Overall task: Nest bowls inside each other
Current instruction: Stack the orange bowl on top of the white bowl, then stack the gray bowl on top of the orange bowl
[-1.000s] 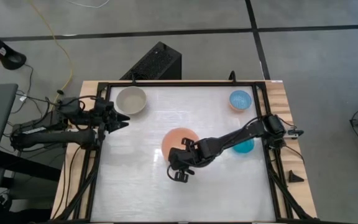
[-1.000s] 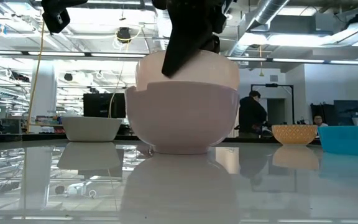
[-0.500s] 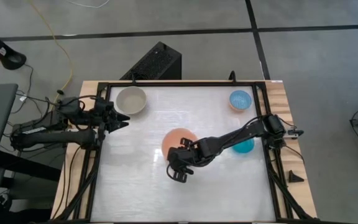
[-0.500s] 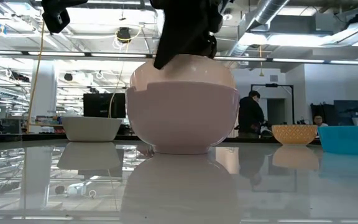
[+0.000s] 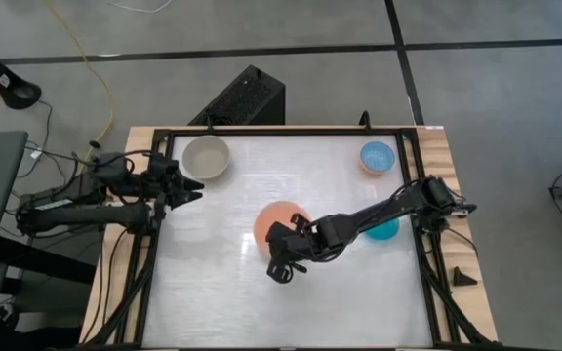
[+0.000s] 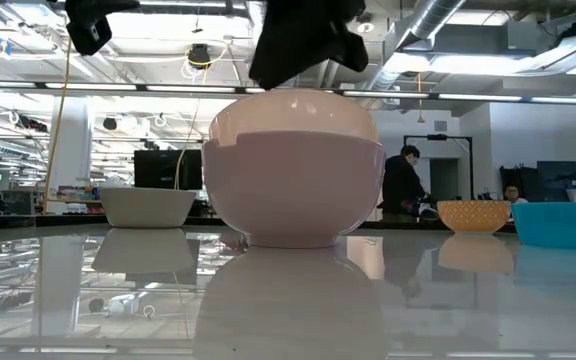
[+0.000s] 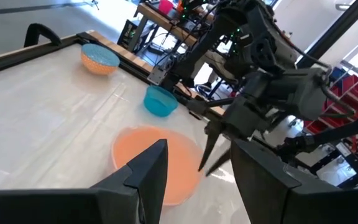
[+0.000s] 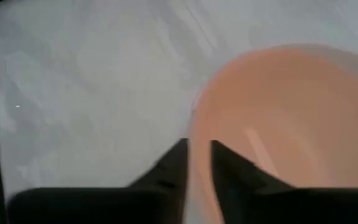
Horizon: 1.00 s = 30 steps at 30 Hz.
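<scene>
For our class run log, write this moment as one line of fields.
stage: right gripper above salmon-pink bowl rim, nothing held | left gripper open, waiting beside cream-white bowl | nested: pink sits in another bowl

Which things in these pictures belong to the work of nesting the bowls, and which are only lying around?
For the job: salmon-pink bowl, beige-grey bowl, light blue bowl, teal bowl.

Only lying about: black box behind the table, yellow cable off the table, small black wedge on the table's wooden edge.

centre: salmon-pink bowl (image 5: 279, 222) blocks | front half of table (image 5: 213, 302): open
</scene>
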Available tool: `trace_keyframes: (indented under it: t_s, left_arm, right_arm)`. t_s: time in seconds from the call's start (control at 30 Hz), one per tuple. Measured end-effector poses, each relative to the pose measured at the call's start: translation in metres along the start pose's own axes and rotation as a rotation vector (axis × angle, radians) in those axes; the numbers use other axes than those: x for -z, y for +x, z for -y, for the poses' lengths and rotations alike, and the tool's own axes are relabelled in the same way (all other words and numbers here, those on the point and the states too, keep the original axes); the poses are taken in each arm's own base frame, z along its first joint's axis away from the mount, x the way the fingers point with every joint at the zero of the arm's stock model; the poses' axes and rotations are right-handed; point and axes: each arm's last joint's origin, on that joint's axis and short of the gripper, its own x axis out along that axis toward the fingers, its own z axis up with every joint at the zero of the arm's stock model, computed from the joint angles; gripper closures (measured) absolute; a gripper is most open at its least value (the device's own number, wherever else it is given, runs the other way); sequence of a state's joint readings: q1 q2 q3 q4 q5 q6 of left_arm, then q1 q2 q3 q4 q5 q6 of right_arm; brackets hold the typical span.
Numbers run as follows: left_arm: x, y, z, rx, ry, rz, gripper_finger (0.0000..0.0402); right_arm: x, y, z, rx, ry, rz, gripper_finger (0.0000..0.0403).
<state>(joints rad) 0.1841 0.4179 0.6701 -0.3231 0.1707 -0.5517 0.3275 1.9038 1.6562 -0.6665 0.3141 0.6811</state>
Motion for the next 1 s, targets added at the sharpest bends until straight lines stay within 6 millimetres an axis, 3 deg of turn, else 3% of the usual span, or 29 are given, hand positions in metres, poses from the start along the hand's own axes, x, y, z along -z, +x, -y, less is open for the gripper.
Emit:
trace_keyframes:
  t_s: [0.1,0.27,0.53,0.83,1.0]
  left_arm:
    - [0.000,0.000,0.000,-0.001,0.009,-0.002,0.0237]
    - [0.000,0.000,0.000,-0.002,0.009,-0.002,0.0237]
    - [0.000,0.000,0.000,-0.009,0.010,0.003,0.0237]
    - [0.000,0.000,-0.001,-0.017,0.015,0.009,0.0237]
    - [0.000,0.000,-0.001,-0.018,0.013,0.010,0.0237]
  right_arm:
    - [0.000,0.000,0.001,0.010,0.003,-0.004,0.0384]
    - [0.005,-0.001,0.003,0.055,0.039,-0.029,0.0366]
    - [0.012,-0.003,0.000,0.074,0.024,-0.058,0.0385]
    - [0.026,0.013,-0.004,0.109,0.010,-0.115,0.0382]
    - [0.024,0.011,0.000,0.160,0.015,-0.086,0.0365]
